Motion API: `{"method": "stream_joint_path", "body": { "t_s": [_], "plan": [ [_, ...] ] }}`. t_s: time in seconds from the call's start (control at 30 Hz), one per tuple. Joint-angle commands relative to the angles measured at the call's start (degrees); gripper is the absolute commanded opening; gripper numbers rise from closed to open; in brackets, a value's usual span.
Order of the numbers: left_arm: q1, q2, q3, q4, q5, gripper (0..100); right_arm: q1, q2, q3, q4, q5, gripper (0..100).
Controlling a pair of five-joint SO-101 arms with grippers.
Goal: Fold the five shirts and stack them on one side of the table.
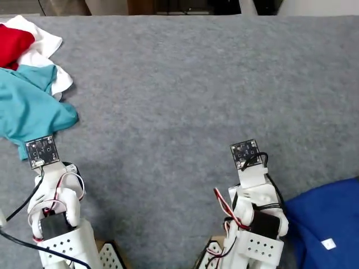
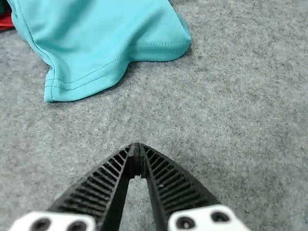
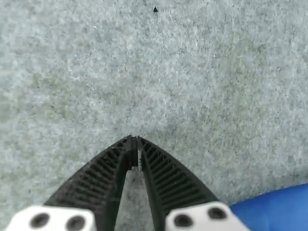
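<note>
I see my left gripper [image 2: 137, 149] closed, its two ribbed black fingers meeting at the tips with nothing between them. It hangs over bare grey felt on the bench [image 1: 185, 84]. The teal shirt [image 2: 106, 38] lies crumpled just ahead of it, with a stitched hem facing the gripper and not touching it. From the high view, that teal shirt [image 1: 28, 109] sprawls at the far left side of the bench, and its near edge is right beside the left arm [image 1: 53, 207]. Beyond it, in the far left corner, a red shirt [image 1: 12, 45] sits bunched on top of a white shirt [image 1: 47, 50], and the teal one overlaps the white cloth's near edge.

My right gripper [image 3: 134, 142] is closed as well, tips together and holding nothing, over open felt. A blue shirt [image 1: 328, 224] lies at the near right corner of the bench, just beside the right arm [image 1: 255, 207]. A corner of it shows close to the gripper's base in the right wrist view [image 3: 274, 207].
</note>
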Motion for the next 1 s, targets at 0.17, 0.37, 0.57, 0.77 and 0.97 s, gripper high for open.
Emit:
{"method": "stream_joint_path", "body": {
  "t_s": [0.17,0.37,0.57,0.77,0.97],
  "plan": [
    [-0.35,-0.31,0.79,-0.79,-0.18,2,0.92,-4.53,0.13,0.35,-0.35,0.7],
    [-2.11,-0.31,0.0,-0.88,-0.35,2,0.92,-4.53,0.13,0.35,-0.35,0.7],
    [-2.11,-0.31,-2.64,-1.14,-0.44,2,0.92,-4.53,0.13,0.35,-0.35,0.7],
    [-1.67,-0.31,-2.11,-1.14,-0.18,2,0.92,-4.53,0.13,0.35,-0.35,0.7],
    [-2.11,-0.31,-4.48,-0.88,-0.44,2,0.92,-4.53,0.13,0.35,-0.35,0.7]
  ]
}}
